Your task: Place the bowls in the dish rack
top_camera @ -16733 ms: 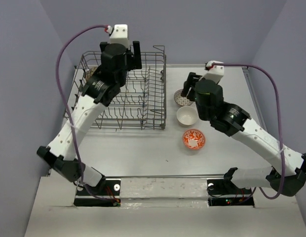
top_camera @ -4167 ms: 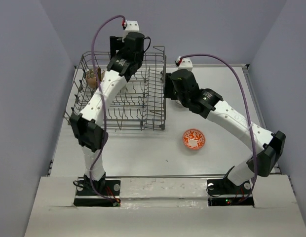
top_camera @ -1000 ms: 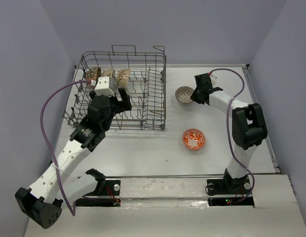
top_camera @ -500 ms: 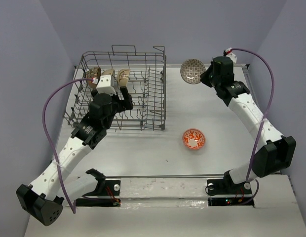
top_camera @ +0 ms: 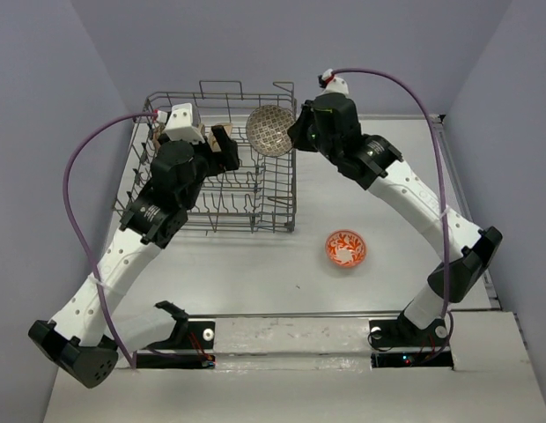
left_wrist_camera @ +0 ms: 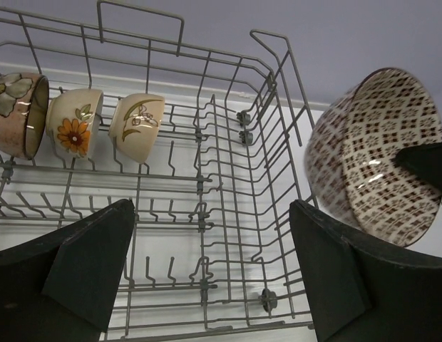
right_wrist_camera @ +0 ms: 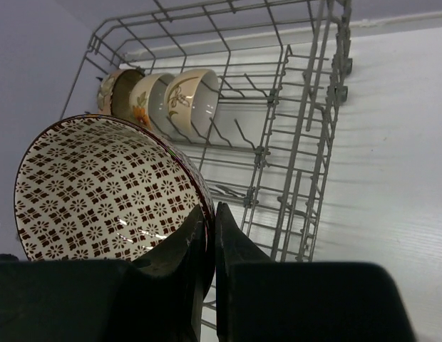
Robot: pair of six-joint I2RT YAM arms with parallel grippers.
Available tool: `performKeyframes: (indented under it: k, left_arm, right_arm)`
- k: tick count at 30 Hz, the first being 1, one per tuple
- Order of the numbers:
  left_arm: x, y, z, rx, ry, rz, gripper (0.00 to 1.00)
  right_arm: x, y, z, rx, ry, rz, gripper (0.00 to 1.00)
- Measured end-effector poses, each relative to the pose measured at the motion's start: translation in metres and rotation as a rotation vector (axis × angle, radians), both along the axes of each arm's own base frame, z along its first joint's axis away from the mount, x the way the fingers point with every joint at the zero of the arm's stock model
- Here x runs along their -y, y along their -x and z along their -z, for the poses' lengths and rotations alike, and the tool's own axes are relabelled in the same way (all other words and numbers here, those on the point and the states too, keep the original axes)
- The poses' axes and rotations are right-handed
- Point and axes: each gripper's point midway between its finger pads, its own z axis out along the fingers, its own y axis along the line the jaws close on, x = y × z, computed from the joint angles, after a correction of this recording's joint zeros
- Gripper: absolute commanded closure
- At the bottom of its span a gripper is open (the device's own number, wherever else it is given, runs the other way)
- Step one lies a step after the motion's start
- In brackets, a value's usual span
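My right gripper [top_camera: 293, 132] [right_wrist_camera: 209, 211] is shut on the rim of a white bowl with a dark brown pattern [top_camera: 270, 130] [left_wrist_camera: 371, 153] [right_wrist_camera: 100, 189]. It holds the bowl tilted in the air over the far right corner of the dish rack [top_camera: 291, 181] [left_wrist_camera: 199, 132] [right_wrist_camera: 306, 135]. Three bowls [left_wrist_camera: 71, 121] [right_wrist_camera: 192, 100] stand on edge in a row at the rack's far left. An orange-red bowl [top_camera: 345, 248] sits on the table right of the rack. My left gripper [top_camera: 213, 145] [left_wrist_camera: 212, 214] hangs open over the rack's middle, holding nothing.
The rack has upright tines and raised wire sides, with a taller handle loop [top_camera: 222, 88] at its far edge. Grey walls close in the table at the back and both sides. The left arm [top_camera: 141, 229] stretches over the rack's left half.
The right arm has swung left with the patterned bowl, from beyond the rack's right side to over its far right corner. The left gripper has moved a little toward the back.
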Motion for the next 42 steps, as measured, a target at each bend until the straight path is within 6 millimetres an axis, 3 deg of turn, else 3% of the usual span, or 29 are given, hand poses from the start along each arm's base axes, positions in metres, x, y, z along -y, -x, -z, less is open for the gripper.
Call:
performKeyframes:
  k: [5,10,21,37,42]
  left_arm:
    - [0.001,-0.006,0.006,-0.026,-0.014,-0.012,0.01]
    - [0.002,-0.008,0.016,-0.057,-0.032,-0.017,0.02]
    - [0.009,-0.019,0.044,-0.124,-0.053,-0.026,0.09]
    - [0.012,-0.023,0.054,-0.15,-0.055,-0.023,0.53]
    - [0.016,-0.023,0.054,-0.15,-0.046,-0.009,0.71]
  right_arm:
    - [-0.035,0.006,0.029,-0.038,0.082,-0.047,0.99]
    - [-0.048,0.012,0.057,-0.085,0.153,-0.073,0.99]
    - [-0.055,0.016,0.045,-0.057,0.146,-0.077,0.99]
    - [-0.063,0.024,0.044,-0.052,0.152,-0.105,0.99]
    - [-0.066,0.024,0.046,-0.053,0.154,-0.11,0.99]
